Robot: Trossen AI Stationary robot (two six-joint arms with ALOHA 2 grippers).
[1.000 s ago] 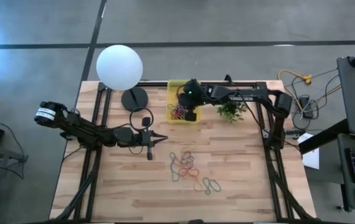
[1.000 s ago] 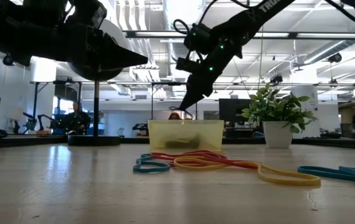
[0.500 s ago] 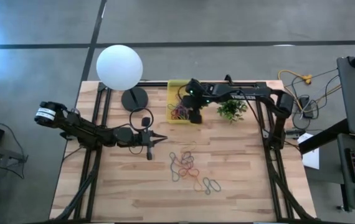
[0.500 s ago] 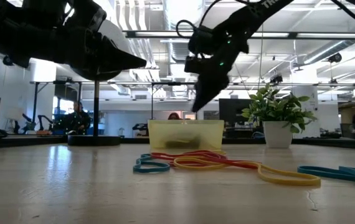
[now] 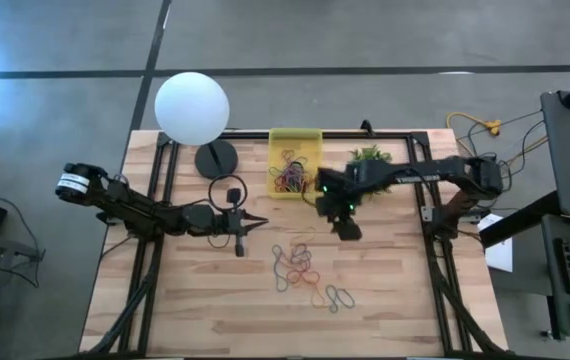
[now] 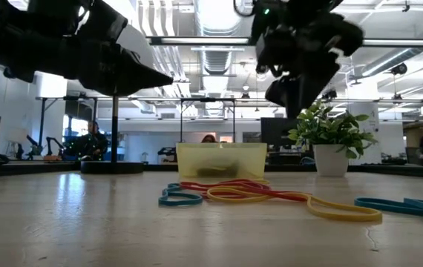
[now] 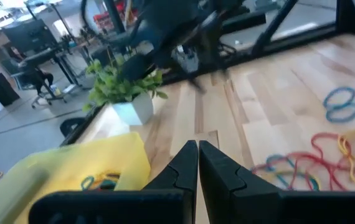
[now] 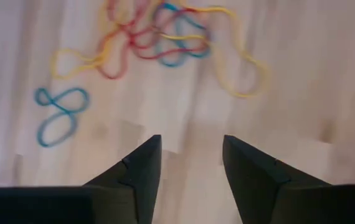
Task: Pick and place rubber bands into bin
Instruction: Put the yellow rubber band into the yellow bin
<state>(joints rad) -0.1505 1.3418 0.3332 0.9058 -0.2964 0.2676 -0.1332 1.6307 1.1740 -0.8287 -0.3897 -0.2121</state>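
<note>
The yellow bin (image 5: 295,163) stands at the table's far middle with several rubber bands (image 5: 290,180) lying in it. A loose pile of red, yellow and blue rubber bands (image 5: 300,264) lies on the wood toward the near edge, with a blue band (image 8: 59,116) at its side. My right gripper (image 5: 348,229) hangs open above the table between bin and pile, pointing steeply down, with nothing between its fingers (image 8: 139,168). My left gripper (image 5: 256,222) stays shut and level to the left of the pile, holding nothing.
A white globe lamp (image 5: 192,108) on a black base (image 5: 215,158) stands at the far left. A small potted plant (image 5: 370,158) sits to the right of the bin, partly under my right arm. Bare wood lies around the pile.
My right gripper has left the bin and swung toward the table's near edge and somewhat right, tipping steeply downward. Its fingers, shut to a point over the bin a second ago, now stand apart. The bands in the bin show uncovered.
</note>
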